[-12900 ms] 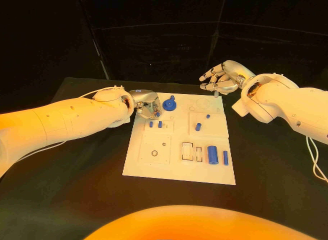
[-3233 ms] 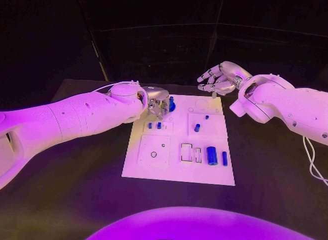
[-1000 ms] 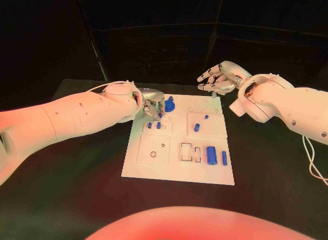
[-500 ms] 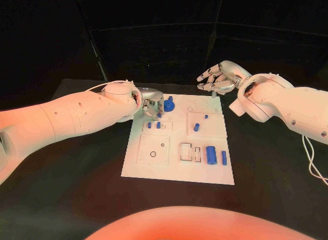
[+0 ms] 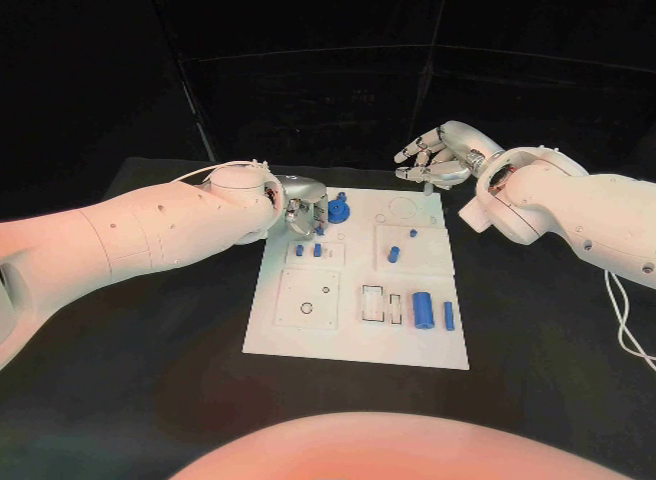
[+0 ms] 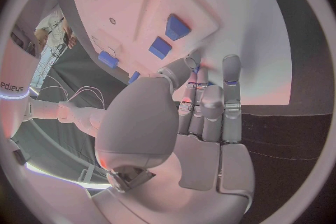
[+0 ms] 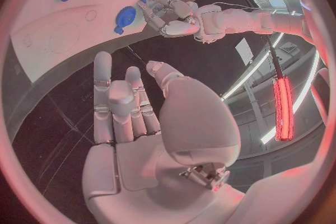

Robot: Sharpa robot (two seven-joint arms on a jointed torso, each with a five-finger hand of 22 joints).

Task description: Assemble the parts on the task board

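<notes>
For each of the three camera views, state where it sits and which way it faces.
Head view: on the robot's head, looking down at the task board; both arms enter, left hand, right hand.
Left wrist view: behind the left hand, facing the board.
Right wrist view: behind the right hand, facing the board's far edge and the left hand.
Shared: the left hand.

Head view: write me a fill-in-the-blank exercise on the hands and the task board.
1. The task board lies on a table that is ____ in colour.
2. The hand nearest the round blue part at the board's far end is the robot's ____ hand.
3. The right hand hangs beyond the board's far edge and holds ____.
4. The small parts on the board are ____ in colour.

Missing words: black; left; nothing; blue
</notes>
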